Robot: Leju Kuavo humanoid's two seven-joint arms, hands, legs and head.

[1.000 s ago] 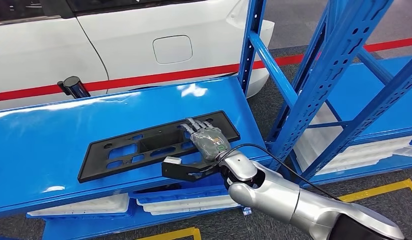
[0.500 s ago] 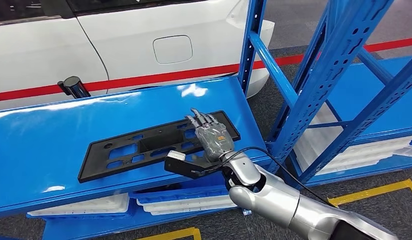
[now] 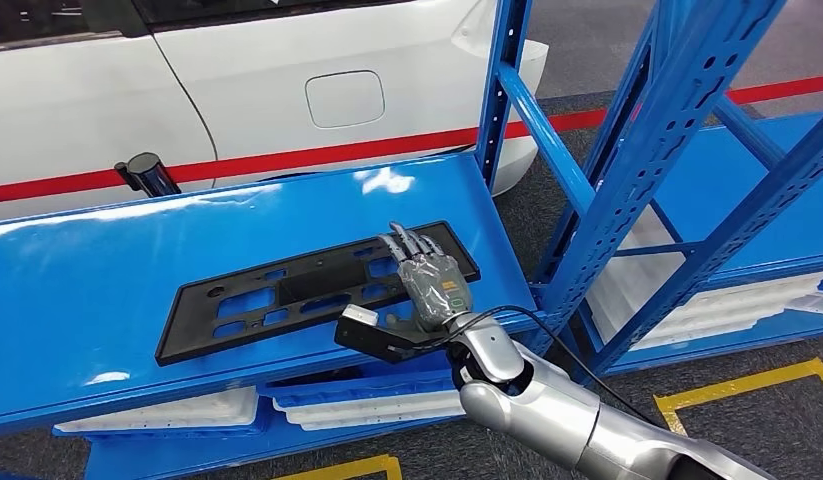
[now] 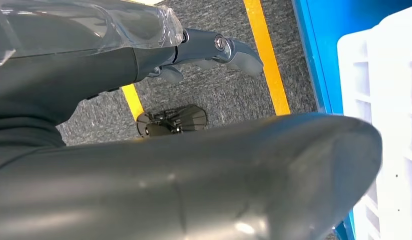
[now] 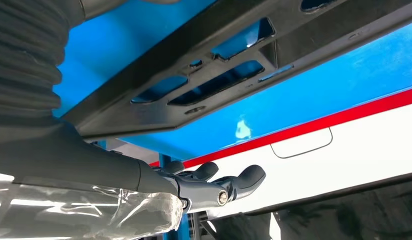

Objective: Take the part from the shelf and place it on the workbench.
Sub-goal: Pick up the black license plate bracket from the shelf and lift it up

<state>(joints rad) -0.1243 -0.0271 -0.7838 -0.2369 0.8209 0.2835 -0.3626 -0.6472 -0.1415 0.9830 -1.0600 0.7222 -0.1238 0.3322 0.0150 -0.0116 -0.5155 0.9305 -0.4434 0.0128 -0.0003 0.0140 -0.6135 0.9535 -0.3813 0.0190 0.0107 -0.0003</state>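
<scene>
One white car (image 3: 287, 90) fills the background, its fuel flap (image 3: 344, 98) facing the rack and a red barrier belt stretched in front of it. In front stands the blue steel shelf (image 3: 107, 290), its uprights punched with holes so the deck heights can be reset. White moulded trays (image 3: 367, 405) are stacked on the level beneath. On the top deck lies the task's thing, a long black plastic mounting plate (image 3: 287, 290) with rectangular cut-outs, lying flat near the front edge, probably so it can be reached from the aisle.

At the plate's right end is the right robot hand (image 3: 427, 285), fingers stretched out over the top face and the thumb (image 3: 372, 335) above the deck by the plate's front edge, wide apart; it holds nothing yet, and looks posed to clamp the plate. The left robot hand (image 4: 209, 50) hangs over grey carpet and yellow floor tape (image 4: 266, 55), its fingers loosely extended and empty. No writing or brand mark is legible anywhere.
</scene>
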